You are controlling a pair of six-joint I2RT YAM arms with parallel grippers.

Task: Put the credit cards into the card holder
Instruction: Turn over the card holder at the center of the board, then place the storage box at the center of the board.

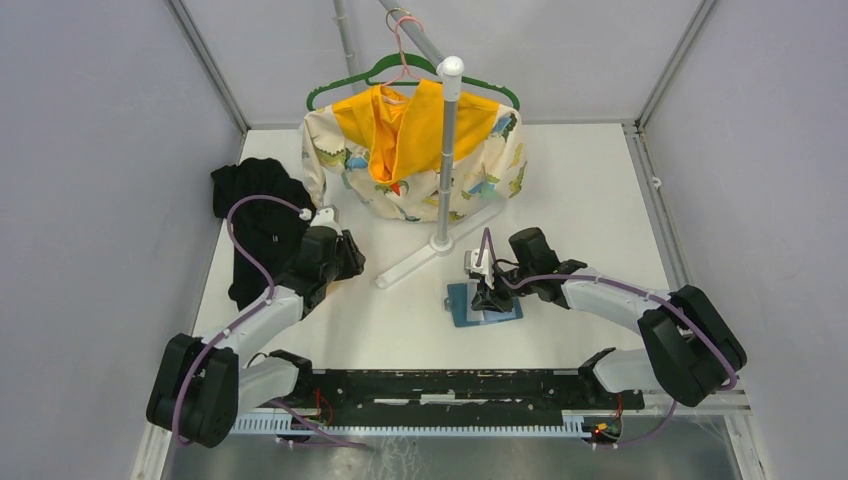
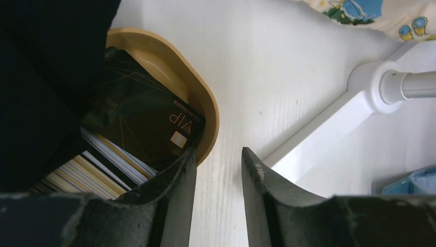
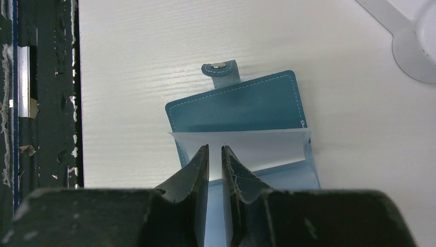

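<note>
The credit cards lie stacked in a tan oval tray point(image 2: 201, 98) in the left wrist view: a black VIP card point(image 2: 139, 113) on top, striped light and dark cards point(image 2: 97, 164) under it. My left gripper point(image 2: 218, 152) is open and empty, its left finger over the tray's right rim, its right finger over bare table; from above it point(image 1: 335, 255) hides the tray. The teal card holder point(image 3: 247, 105) lies open with its tab point(image 3: 220, 69) on the left side. My right gripper point(image 3: 215, 149) is shut to a narrow slit with its tips on the holder's pale inner leaf point(image 3: 267, 144); from above it point(image 1: 487, 290) covers the holder point(image 1: 505, 310).
A white rack foot point(image 1: 440, 245) runs diagonally between the arms, close to the right of the left gripper point(image 2: 329, 128). A patterned yellow garment point(image 1: 410, 160) hangs on the rack behind. Black cloth point(image 1: 260, 225) lies at the left, over the tray's left side point(image 2: 41, 77). A black rail point(image 1: 450, 385) lines the near edge.
</note>
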